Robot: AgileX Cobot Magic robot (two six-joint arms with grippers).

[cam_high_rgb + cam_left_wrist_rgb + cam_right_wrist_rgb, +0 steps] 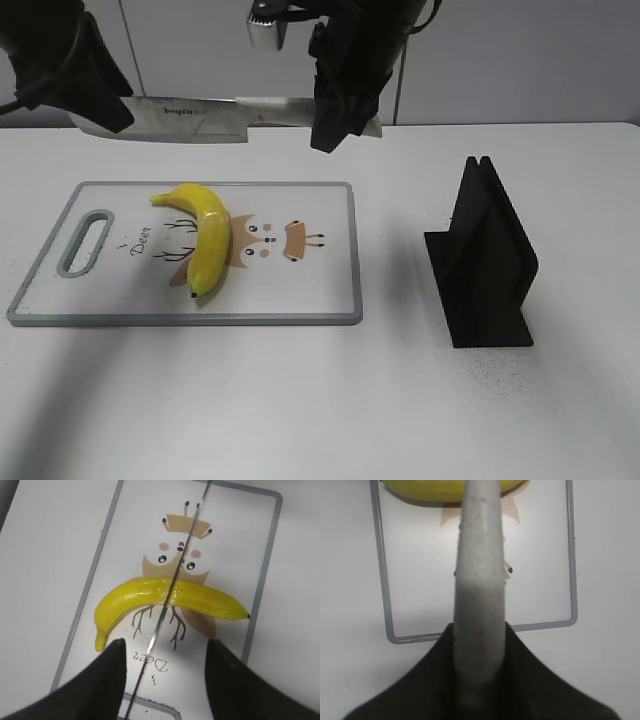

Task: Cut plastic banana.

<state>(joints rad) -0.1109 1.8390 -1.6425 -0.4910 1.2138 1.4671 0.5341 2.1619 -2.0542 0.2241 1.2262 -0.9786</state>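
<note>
The plastic banana [205, 235] lies whole on the white deer-print cutting board [320, 290]. It also shows in the left wrist view [200, 597] and at the top edge of the right wrist view [430, 490]. A knife [190, 118] hangs level above the board's far edge. My right gripper [335, 120] is shut on its grey handle [480, 580]. My left gripper [100, 100] is at the blade's tip end. Its fingers [162, 655] stand wide apart with the thin blade [172, 577] running between them, over the banana's middle, apart from both fingers.
A black slotted knife stand [485, 260] sits on the white table to the right of the board. The board's grey rim [385, 580] and handle hole [88, 240] are in view. A grey wall runs behind the table.
</note>
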